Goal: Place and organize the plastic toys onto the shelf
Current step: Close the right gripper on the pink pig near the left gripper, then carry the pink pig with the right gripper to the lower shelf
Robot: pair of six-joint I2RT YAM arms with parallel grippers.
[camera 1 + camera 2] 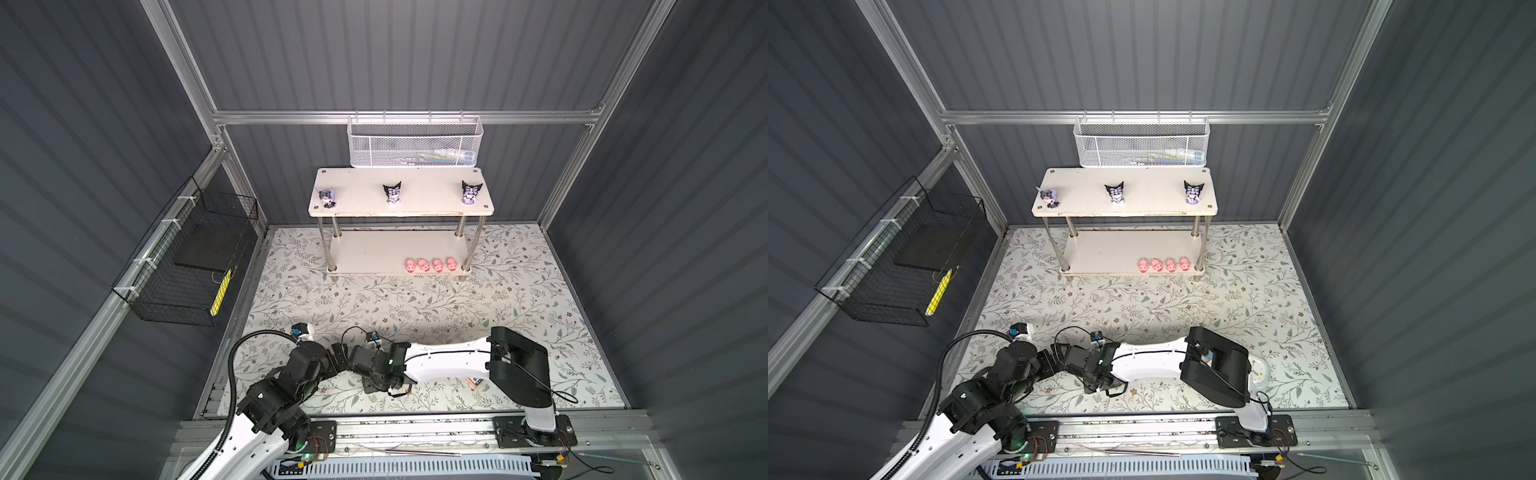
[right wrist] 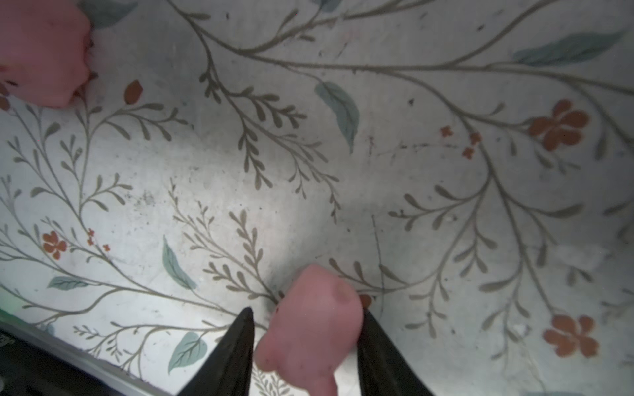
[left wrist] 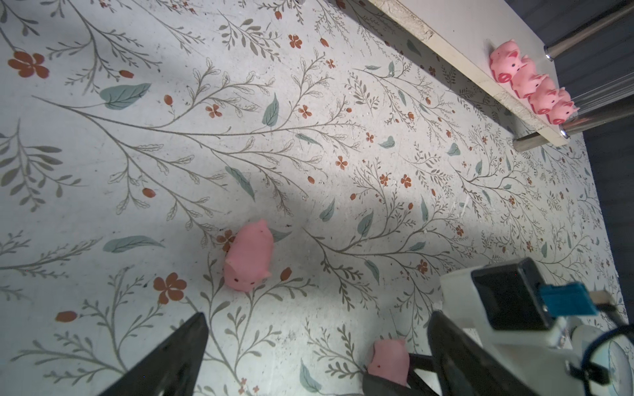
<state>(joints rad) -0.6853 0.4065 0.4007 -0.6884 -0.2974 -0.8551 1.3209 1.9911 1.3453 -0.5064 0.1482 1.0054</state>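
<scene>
The space is enclosed by dark grey ribbed panel walls point(image 1: 415, 54), held in a frame of silver aluminium profiles point(image 1: 183, 62). A white floor covering printed with grey branches, green leaves and rust-red flowers point(image 1: 374, 303) is laid across the bottom; dark scuffs point(image 2: 144, 198) are seen on it in the wrist views. A white perforated-metal basket point(image 1: 374, 149) is hung on the rear rail point(image 1: 291, 117), and a black wire basket point(image 1: 174, 291) is tied to the left rail point(image 1: 65, 374) with white straps point(image 1: 185, 200).
</scene>
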